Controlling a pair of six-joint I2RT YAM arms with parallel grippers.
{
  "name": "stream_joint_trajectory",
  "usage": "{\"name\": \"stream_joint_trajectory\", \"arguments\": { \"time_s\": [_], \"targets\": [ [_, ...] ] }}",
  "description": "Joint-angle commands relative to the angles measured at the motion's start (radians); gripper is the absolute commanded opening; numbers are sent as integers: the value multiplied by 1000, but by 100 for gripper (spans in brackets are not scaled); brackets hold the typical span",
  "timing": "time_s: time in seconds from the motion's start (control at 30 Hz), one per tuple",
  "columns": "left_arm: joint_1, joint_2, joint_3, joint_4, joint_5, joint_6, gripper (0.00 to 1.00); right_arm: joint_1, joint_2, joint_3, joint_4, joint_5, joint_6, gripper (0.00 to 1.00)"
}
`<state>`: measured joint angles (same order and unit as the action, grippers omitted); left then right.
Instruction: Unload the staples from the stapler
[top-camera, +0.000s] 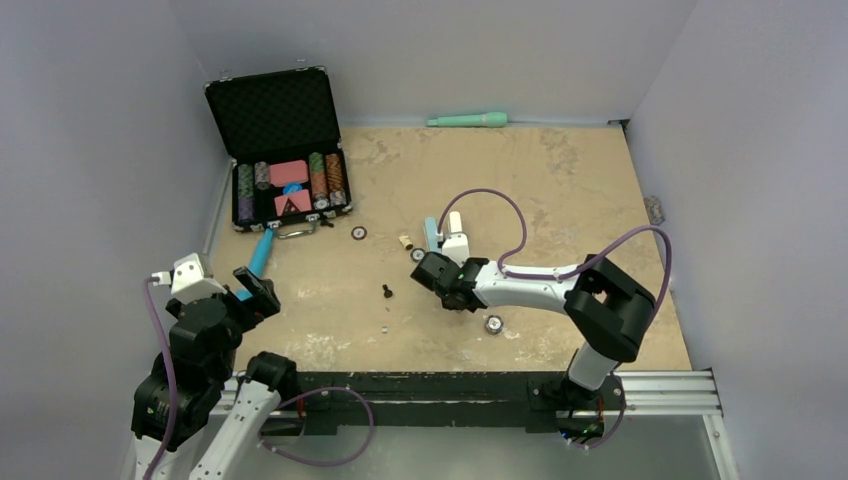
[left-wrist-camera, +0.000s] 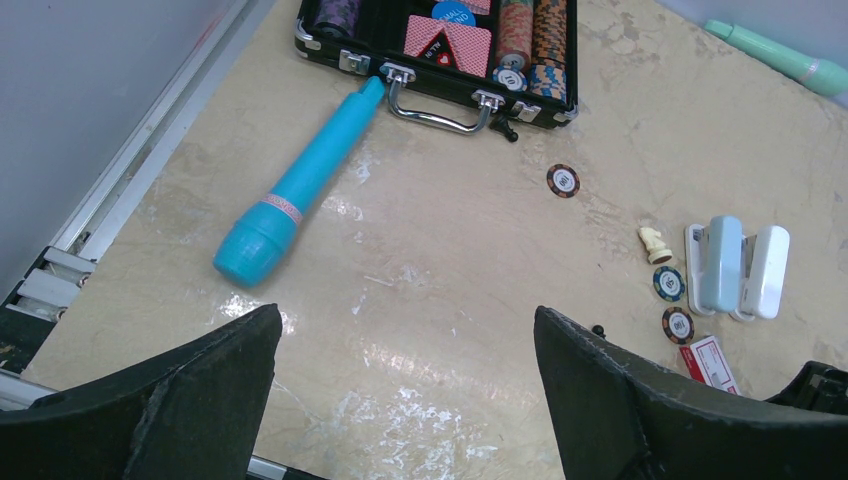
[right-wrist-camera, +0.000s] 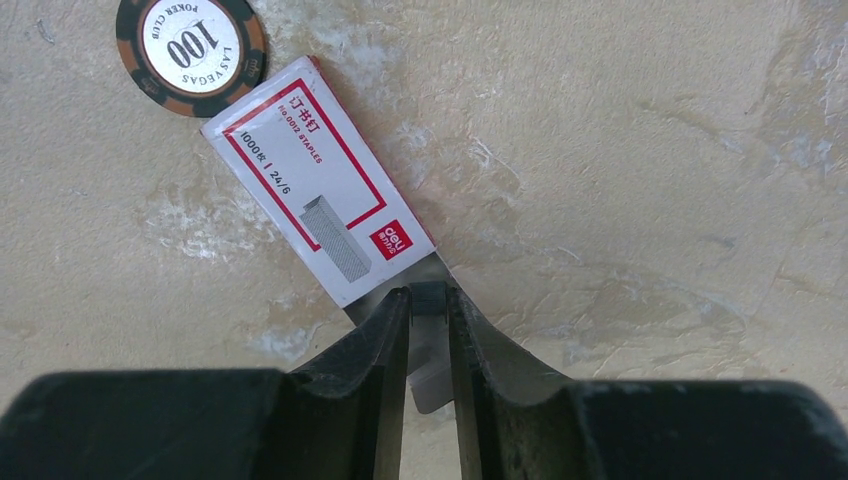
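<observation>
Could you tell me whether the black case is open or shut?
Open: the case has its lid raised, chips and cards visible inside.

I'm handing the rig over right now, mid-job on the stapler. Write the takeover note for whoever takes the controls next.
Left gripper: open, empty, hovering at the left side of the table.
Right gripper: fingers pinched on a staple strip, low over the table, the strip's far end at the staple box.
Stapler: sitting closed just beyond the right gripper, nothing holding it.
Done: one strip out and brought to the box.
Left: release the strip by the box, then check the magazine, since no view shows whether it is empty.
</observation>
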<state>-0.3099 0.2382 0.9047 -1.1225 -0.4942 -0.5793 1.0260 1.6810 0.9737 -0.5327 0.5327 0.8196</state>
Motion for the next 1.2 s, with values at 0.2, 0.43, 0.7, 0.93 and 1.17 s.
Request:
{"name": "stream_joint_trajectory", "arguments": {
  "time_s": [0.2,0.43,0.7,0.93,1.17],
  "targets": [
    [3,8,-2,30,-6,25,100,-4,-41,41,-2,47,5,25],
    [3,11,-2,33,-4,27,100,10,-99,61,2,5,-25,28],
    [3,9,-2,32,-3,27,100,94,-161,117,-25,-24,-4,42],
    [3,7,-2,32,-3,27,100,223,-63,232,-48,-40,13,44],
    [3,4,-3,30,-3,26,100,276,73,330,-33,-67,8,43]
  ]
}}
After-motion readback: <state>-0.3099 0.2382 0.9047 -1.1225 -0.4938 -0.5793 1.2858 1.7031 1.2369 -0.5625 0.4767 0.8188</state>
